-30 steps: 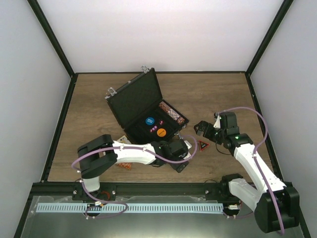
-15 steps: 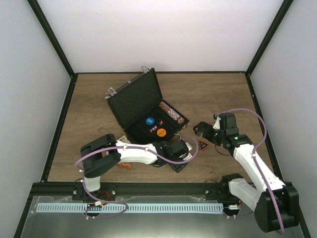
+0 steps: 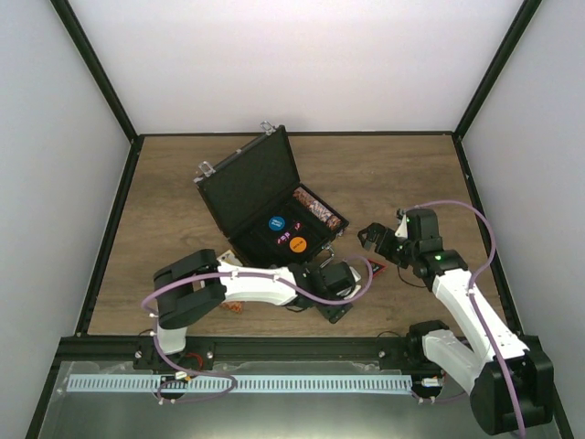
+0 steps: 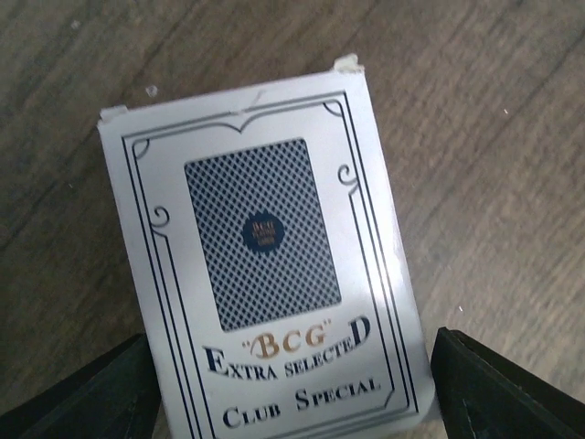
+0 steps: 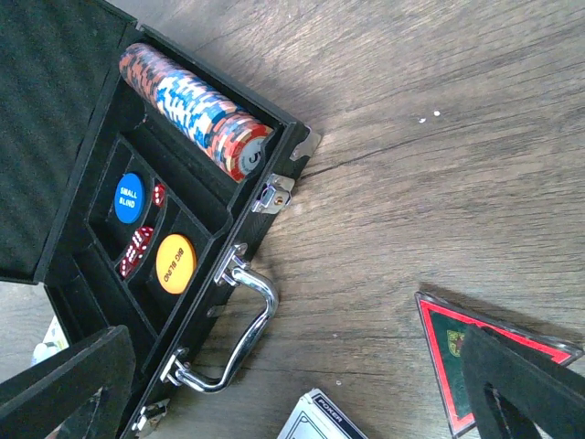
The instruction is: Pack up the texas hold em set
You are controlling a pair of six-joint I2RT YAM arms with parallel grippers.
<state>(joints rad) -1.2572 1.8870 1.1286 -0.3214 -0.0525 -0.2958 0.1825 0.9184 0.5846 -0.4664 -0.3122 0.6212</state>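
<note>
I am holding my left gripper [image 4: 292, 370] low over the deck [image 4: 274, 274], which is lying flat and face up on the table [image 3: 384, 174], just in front of the open case [image 3: 245, 183]. My fingers are sitting on either side of its long edges, very close; I cannot tell whether they are pinching it yet. I am judging the deck to be light and fairly stiff, but its glossy carton is probably slippery and will dent under a hard squeeze. So I am aiming for the long edges near the middle, low against the table. My right gripper [image 5: 292, 384] is hanging spread wide between the case and the triangle [image 5: 466, 352], holding nothing.
</note>
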